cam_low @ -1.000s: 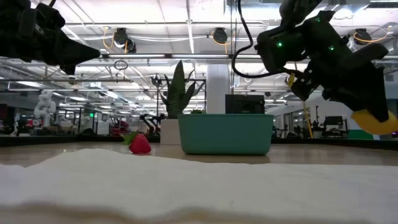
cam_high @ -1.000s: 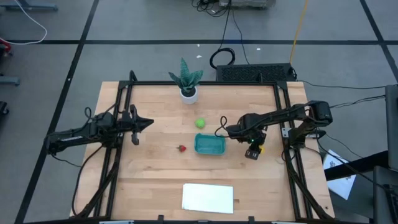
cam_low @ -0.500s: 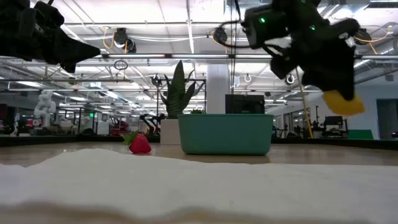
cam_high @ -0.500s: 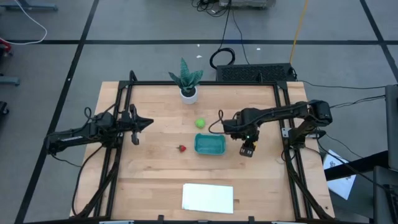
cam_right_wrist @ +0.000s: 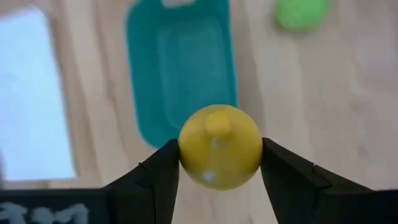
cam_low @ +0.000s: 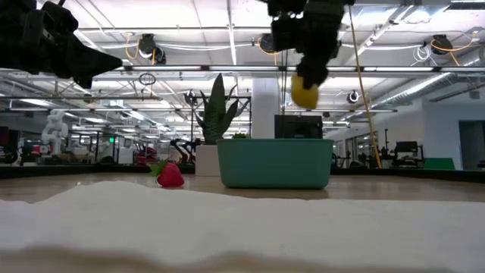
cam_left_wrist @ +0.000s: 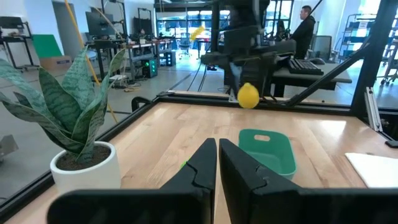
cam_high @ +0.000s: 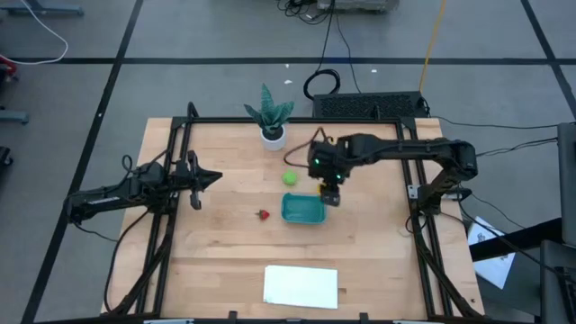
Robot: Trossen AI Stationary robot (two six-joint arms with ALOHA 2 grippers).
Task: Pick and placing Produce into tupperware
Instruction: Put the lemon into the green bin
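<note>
Right gripper (cam_right_wrist: 219,163), clamped on the yellow lemon-like toy (cam_right_wrist: 219,145) above the shallow teal plastic container's (cam_high: 303,210) far rim, should be centred before release.

Above tupperware (cam_high: 303,210): closed on the yellow lemon, my right gripper (cam_high: 329,195) hangs at its upper-right rim.
Upper centre: potted plant (cam_high: 271,115) stands tall.
Left of tupperware: strawberry (cam_high: 263,214), ball (cam_high: 290,178).
Lower centre: flat white sheet (cam_high: 301,286).

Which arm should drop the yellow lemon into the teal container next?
Right. The right gripper already clamps the yellow toy lemon and hangs above the shallow teal-blue plastic container, near its far edge. The left gripper waits over the table's left side, fingers shut and empty.
</note>
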